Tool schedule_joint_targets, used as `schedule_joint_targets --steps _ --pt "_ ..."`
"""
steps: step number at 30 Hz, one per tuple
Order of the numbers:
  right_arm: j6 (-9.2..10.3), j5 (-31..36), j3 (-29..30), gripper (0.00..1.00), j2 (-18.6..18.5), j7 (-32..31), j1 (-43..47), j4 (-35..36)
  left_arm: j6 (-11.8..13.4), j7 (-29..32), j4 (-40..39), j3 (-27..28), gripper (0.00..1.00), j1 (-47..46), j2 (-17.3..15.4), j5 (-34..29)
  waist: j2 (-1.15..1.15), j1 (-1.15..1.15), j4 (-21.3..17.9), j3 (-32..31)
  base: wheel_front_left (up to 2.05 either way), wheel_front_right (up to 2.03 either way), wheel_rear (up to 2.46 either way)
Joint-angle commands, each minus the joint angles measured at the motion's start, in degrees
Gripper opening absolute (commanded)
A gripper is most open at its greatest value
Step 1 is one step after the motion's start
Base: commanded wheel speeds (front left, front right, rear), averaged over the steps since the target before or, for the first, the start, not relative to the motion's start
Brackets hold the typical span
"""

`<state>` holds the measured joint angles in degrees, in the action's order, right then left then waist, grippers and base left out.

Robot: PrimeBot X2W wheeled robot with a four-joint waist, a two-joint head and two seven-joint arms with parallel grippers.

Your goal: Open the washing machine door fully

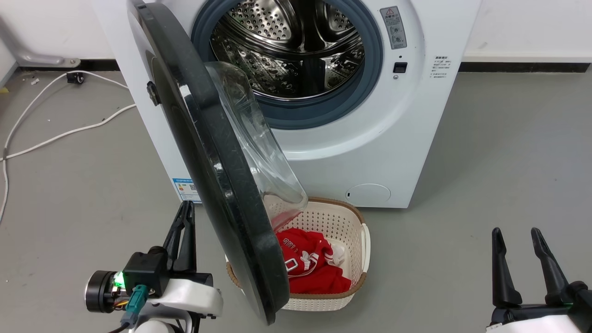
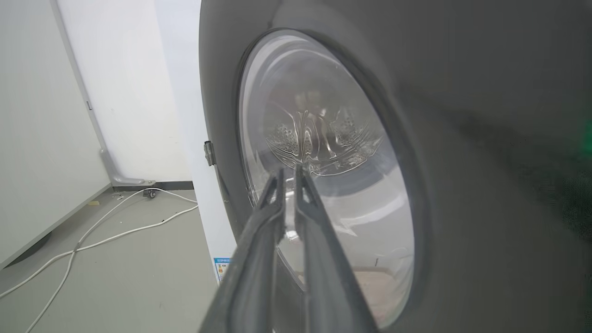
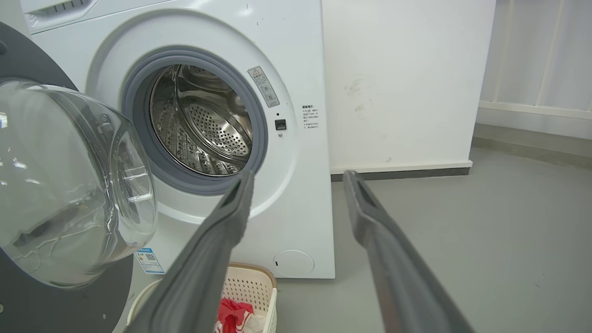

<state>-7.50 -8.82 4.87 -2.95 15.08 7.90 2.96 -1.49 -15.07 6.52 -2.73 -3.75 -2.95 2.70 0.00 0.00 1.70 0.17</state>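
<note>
The big round shiny black washing machine door (image 1: pixel 217 152) (image 2: pixel 462 115) (image 3: pixel 46 300) with the clear glass bowl in its middle hangs by its left edge from the tall white washing machine (image 1: pixel 370 152) (image 3: pixel 296 69). It sticks out about halfway, so the head view sees its thin rim edge-on. The glass bowl faces the right side, and the flat dark outside faces the left. The bottom edge of the door is above the left side of a cream plastic basket with little holes and a brown rim (image 1: pixel 342 222) (image 3: pixel 249 286). The basket sits on the grey floor (image 1: pixel 508 162) (image 3: pixel 485 231), right at the front bottom edge of the machine. A red cloth with white marks (image 1: pixel 310 268) (image 3: pixel 231 314) lies inside the basket. Behind the door, the round steel drum hole with its grey rubber ring (image 1: pixel 296 51) (image 3: pixel 203 125) is uncovered. The left gripper (image 1: pixel 187 206) (image 2: pixel 287 170) is just beside the outside face of the door, low down near its rim. Its two fingers are pressed nearly together with nothing between them. I cannot tell if they touch the door. The right gripper (image 1: pixel 516 231) (image 3: pixel 299 175) is well apart from the door, over bare floor to the right of the basket. Its fingers are spread wide and hold nothing. Left of the door there is open floor up to the wall, with thin white cables (image 1: pixel 55 136) (image 2: pixel 115 233) lying on it.
</note>
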Motion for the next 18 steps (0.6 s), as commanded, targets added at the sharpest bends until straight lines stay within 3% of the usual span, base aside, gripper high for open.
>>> schedule_joint_targets --steps 1,10,18 --pt "0.02 -0.3 -0.1 1.0 0.1 0.1 -0.5 -0.2 0.1 -0.1 -0.4 0.2 0.0 -0.3 -0.1 -0.3 0.0 0.0 0.0 0.0 0.0 0.0 0.0" --pt "0.02 -1.0 -0.1 1.0 0.1 0.1 -0.7 -0.6 1.0 -0.1 -8.8 1.7 0.0 -1.9 -0.6 -1.5 0.0 0.0 0.1 0.1 0.0 0.0 0.0" --pt "0.02 -1.3 0.1 1.0 0.1 0.1 -1.1 -1.0 2.0 -0.1 -25.0 2.2 0.0 -5.7 -1.6 -3.3 0.0 0.0 0.4 0.2 0.0 0.0 0.0"
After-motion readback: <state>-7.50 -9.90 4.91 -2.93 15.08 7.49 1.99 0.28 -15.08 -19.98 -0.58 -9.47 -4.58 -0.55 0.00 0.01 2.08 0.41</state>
